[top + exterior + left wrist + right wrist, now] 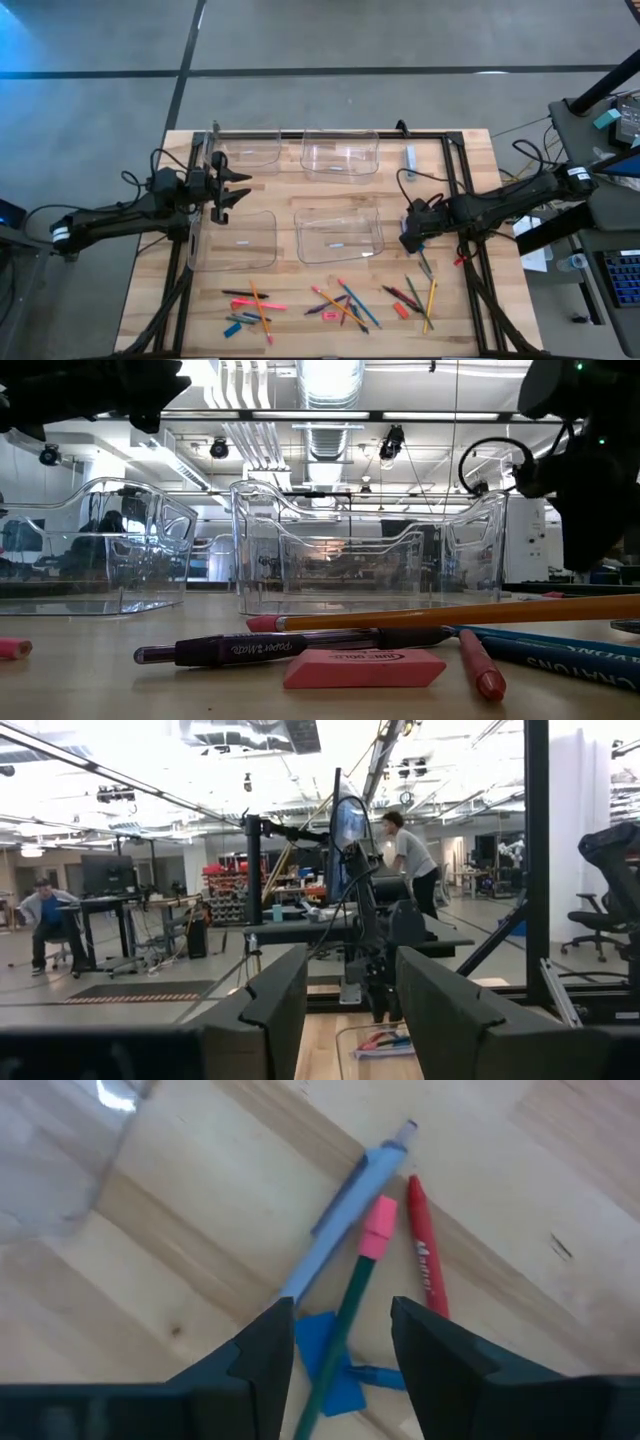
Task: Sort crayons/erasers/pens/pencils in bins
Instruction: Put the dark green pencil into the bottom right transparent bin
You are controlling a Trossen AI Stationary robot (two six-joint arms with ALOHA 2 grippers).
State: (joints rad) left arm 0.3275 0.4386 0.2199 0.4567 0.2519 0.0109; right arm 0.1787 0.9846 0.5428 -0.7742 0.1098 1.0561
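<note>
Four clear bins stand on the wooden table: two at the far side point(245, 152) point(340, 152) and two nearer point(235, 238) point(340, 232). Pens, pencils, crayons and erasers lie in three loose piles near the front edge point(250, 308) point(340, 305) point(415, 295). My right gripper point(410, 240) point(340, 1310) is open just above the right pile. Its fingers stand on either side of a green pencil point(345, 1330) with a pink eraser end. Beside the pencil lie a pale blue-grey pen point(350, 1210), a red crayon point(425, 1255) and a blue eraser point(325, 1370). My left gripper point(240, 190) point(350, 960) is open and empty, raised between the two left bins.
A black frame runs round the table, with rails along the far side point(330, 132) and the right side point(465, 200). In the low view a purple pen point(300, 648), a pink eraser point(365, 668), an orange pencil point(450, 615) and a red crayon point(480, 665) lie before the bins point(360, 550).
</note>
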